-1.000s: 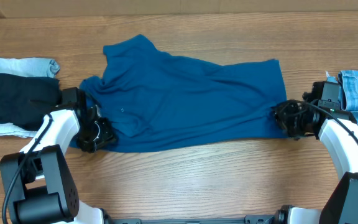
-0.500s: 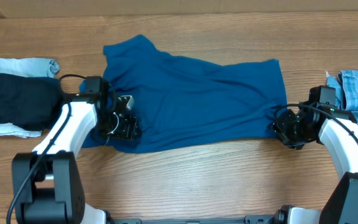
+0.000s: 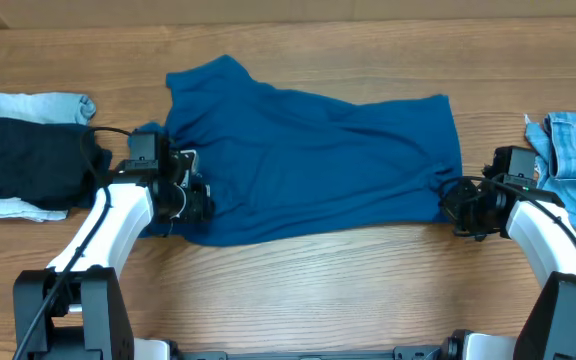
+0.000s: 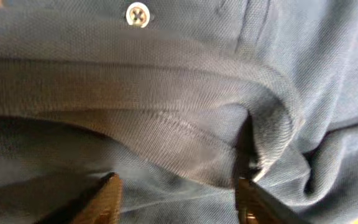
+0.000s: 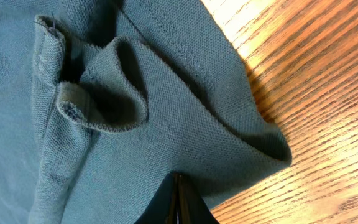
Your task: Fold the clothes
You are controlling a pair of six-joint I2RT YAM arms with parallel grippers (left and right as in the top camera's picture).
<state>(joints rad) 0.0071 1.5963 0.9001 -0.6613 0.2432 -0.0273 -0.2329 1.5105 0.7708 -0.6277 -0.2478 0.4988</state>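
Tabletop (image 3: 298, 285) borders polo shirt (image 3: 308, 160) hem; right claw (image 5: 178, 185) pinches it.

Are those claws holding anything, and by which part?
The right gripper pinches the blue shirt by its edge near the hem corner; the left gripper is open over the fabric, holding nothing.

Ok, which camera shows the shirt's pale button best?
Left wrist: the button sits close and sharp on the blue shirt. Overhead shows the whole shirt but no button I can make out; right wrist shows only its hem.
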